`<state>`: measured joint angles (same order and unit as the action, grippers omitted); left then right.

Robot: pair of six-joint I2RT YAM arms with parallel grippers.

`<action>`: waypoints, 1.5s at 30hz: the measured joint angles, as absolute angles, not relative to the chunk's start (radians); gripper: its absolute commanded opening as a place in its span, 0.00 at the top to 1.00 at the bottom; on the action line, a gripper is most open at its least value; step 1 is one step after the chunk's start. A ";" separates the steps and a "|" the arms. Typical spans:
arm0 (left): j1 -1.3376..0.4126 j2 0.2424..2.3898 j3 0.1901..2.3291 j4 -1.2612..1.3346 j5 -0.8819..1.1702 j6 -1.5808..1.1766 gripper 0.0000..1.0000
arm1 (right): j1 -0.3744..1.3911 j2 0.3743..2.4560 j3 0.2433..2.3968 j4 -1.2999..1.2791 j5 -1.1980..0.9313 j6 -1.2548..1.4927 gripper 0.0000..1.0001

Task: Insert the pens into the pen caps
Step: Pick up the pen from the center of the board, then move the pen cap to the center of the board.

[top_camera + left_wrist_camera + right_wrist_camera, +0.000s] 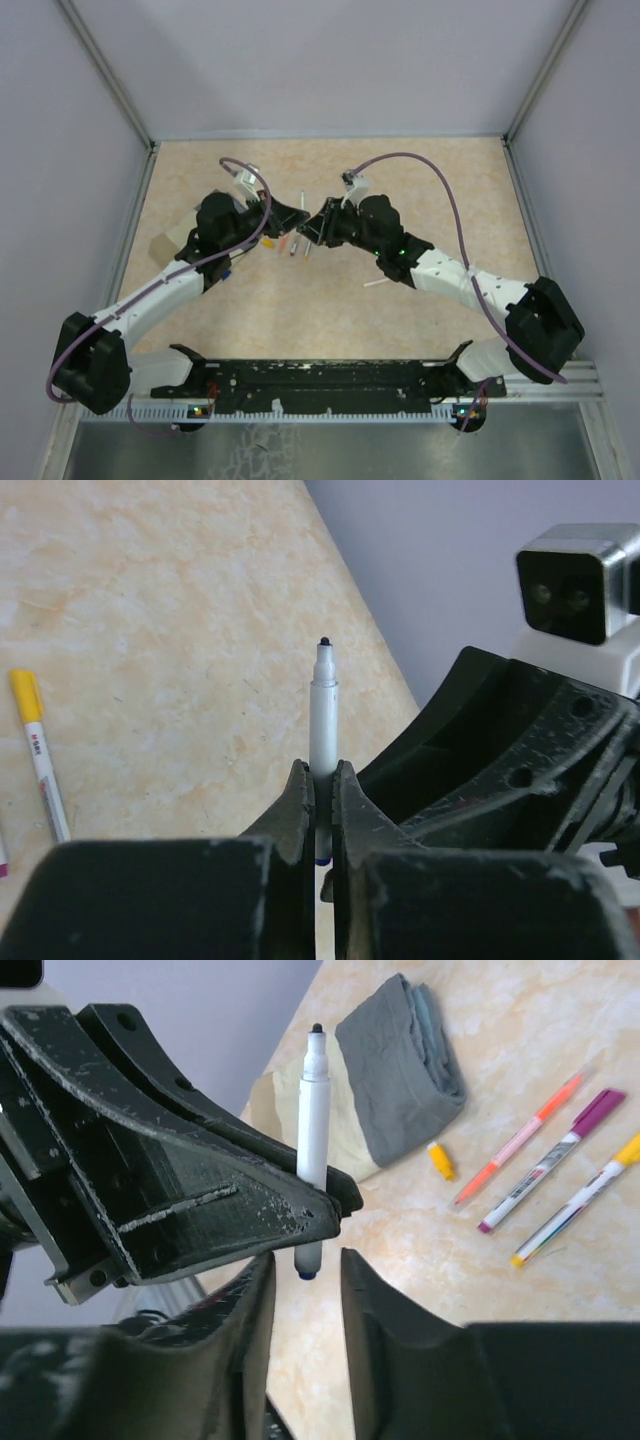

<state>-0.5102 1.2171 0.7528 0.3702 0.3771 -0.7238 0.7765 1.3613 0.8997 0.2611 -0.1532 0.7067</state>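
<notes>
My left gripper (322, 770) is shut on a white pen (323, 715) and holds it level above the table, with the dark uncapped tip to the back and the blue end to the front. In the right wrist view this pen (313, 1110) runs through the left gripper's black fingers (200, 1200). Its blue end sits between the tips of my open, empty right gripper (305, 1257). The two grippers meet at mid-table, left (290, 215) and right (318, 226). A loose orange-yellow cap (440, 1160) lies on the table to the left of where they meet.
A grey-lidded beige box (400, 1070) lies to the left of the held pen. An orange pen (520, 1140), a magenta-capped pen (550, 1170) and a yellow-capped pen (580, 1200) lie side by side. Another white barrel (378, 284) lies near the right arm.
</notes>
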 measured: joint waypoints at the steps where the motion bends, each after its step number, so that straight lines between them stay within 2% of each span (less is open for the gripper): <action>1: -0.510 1.216 0.753 0.364 0.368 -0.716 1.00 | 0.776 1.359 0.899 0.259 -0.152 0.697 0.59; 9: -0.407 1.188 0.758 0.267 0.350 -0.649 1.00 | 0.772 1.315 0.899 0.222 -0.140 0.564 0.56; 16: -0.263 1.134 0.797 0.099 0.329 -0.550 1.00 | 0.769 1.323 0.875 0.221 -0.244 0.403 0.53; 22: -0.136 1.060 0.813 -0.036 0.317 -0.459 1.00 | 0.786 1.478 0.935 0.211 -0.350 0.251 0.53; 27: -0.049 1.020 0.813 -0.118 0.302 -0.399 1.00 | 0.840 1.596 0.985 0.217 -0.462 0.017 0.52; 35: -0.036 0.931 0.781 -0.170 0.243 -0.358 1.00 | 0.863 1.836 1.257 0.083 -0.724 -0.429 0.52; 45: -0.032 0.811 0.773 -0.253 0.105 -0.364 1.00 | 0.903 2.098 1.589 -0.213 -0.819 -0.814 0.54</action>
<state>-0.0322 0.8112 0.7727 -0.2527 0.1051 -0.3637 0.9028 2.0975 1.5890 -0.2127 -0.8192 -0.8139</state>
